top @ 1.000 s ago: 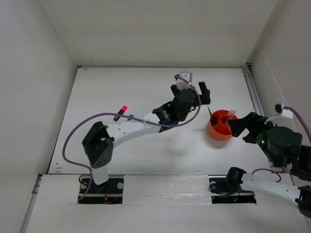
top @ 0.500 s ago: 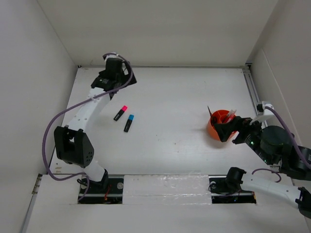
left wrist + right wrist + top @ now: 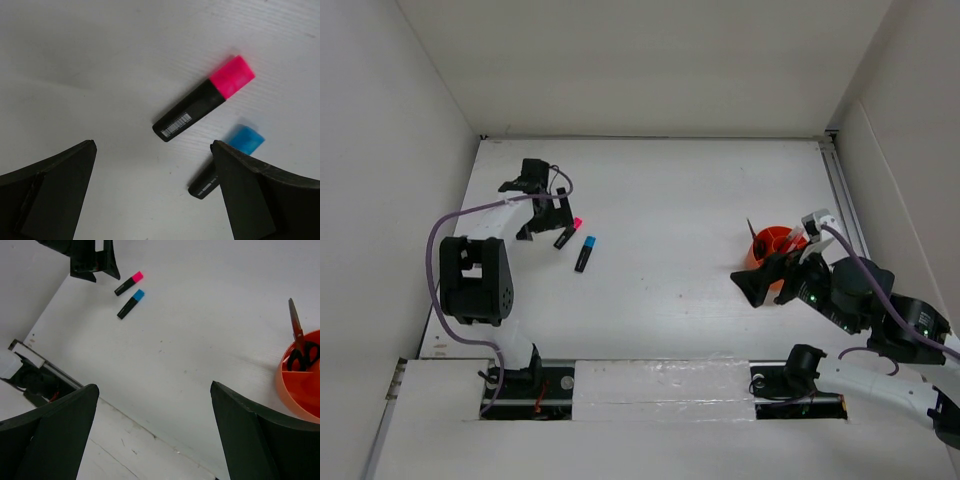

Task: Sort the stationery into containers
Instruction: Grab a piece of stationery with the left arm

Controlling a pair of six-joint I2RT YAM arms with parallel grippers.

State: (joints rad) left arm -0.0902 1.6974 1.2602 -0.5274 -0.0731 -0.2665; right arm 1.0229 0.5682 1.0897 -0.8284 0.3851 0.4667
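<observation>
A pink-black marker (image 3: 567, 232) and a blue-black marker (image 3: 585, 253) lie side by side on the white table at the left. My left gripper (image 3: 542, 212) is open and empty just left of the pink marker (image 3: 205, 97); the blue marker (image 3: 227, 160) lies by its right finger. The orange cup (image 3: 770, 243) stands at the right and holds black-handled scissors (image 3: 298, 340), a red pen and a pinkish-white piece (image 3: 796, 233). My right gripper (image 3: 765, 280) is open and empty, raised at the cup's near-left side. The right wrist view also shows the cup (image 3: 302, 385) and both markers (image 3: 130, 295).
White walls close in the table at the left, back and right. A metal rail (image 3: 842, 200) runs along the right edge. The arm bases and a white ledge (image 3: 660, 385) sit at the near edge. The left arm's purple cable (image 3: 445, 250) loops at the left.
My left gripper swung from beside the cup to the far left corner, then came back down next to the pink marker. My right gripper moved left, in front of the cup.
</observation>
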